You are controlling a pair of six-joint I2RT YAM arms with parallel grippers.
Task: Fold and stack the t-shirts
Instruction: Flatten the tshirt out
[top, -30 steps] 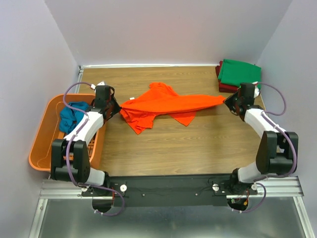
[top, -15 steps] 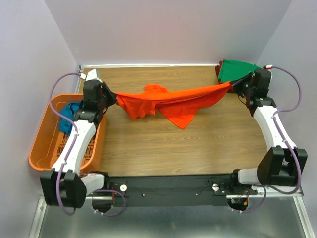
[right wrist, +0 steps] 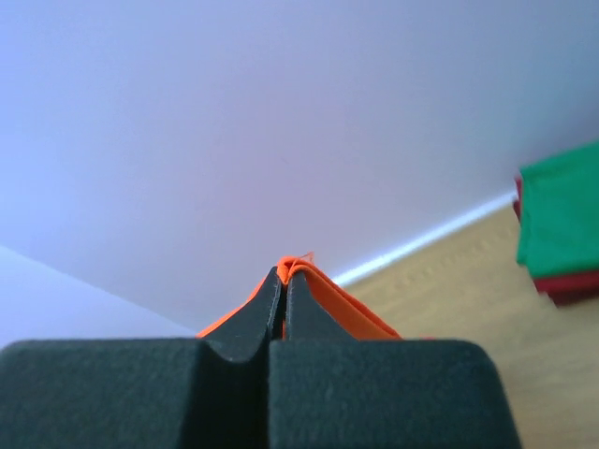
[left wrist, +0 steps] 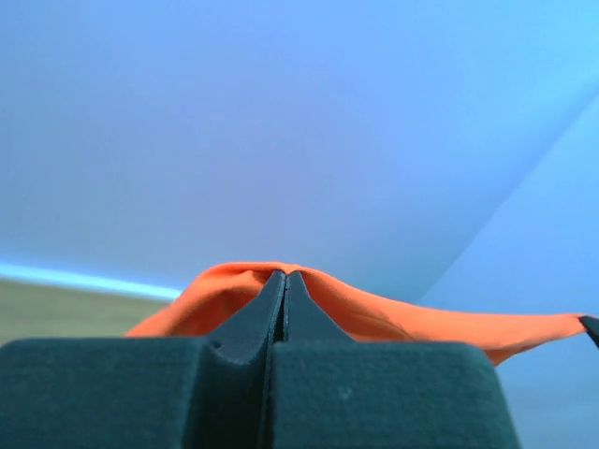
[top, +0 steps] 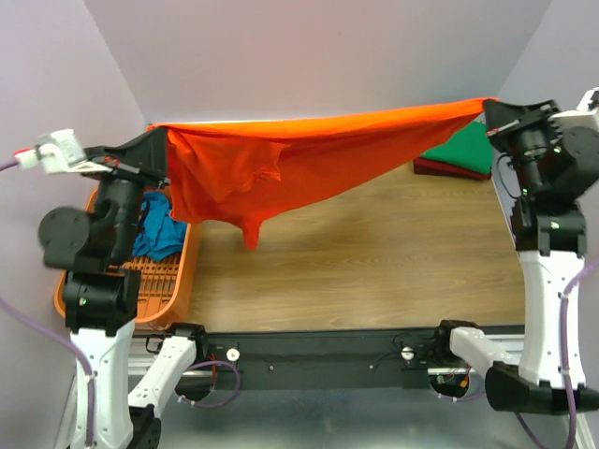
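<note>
The left arm [top: 94, 290] and right arm [top: 547, 290] stand tall at opposite sides, wrists bent inward. The left gripper [top: 161, 137] and right gripper [top: 489, 110] face each other, held high, jaws pressed tight on opposite edges of the stretched orange t-shirt [top: 318, 150].

Matt orange cloth t-shirt [top: 309, 150], wood-grain table [top: 374, 253], slotted plastic basket [top: 167, 281], matt black jaws

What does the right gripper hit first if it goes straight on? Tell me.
Past the orange shirt it pinches, the right gripper faces only the pale wall; probably that, though depth is unclear. The green shirt lies off to the side.
</note>
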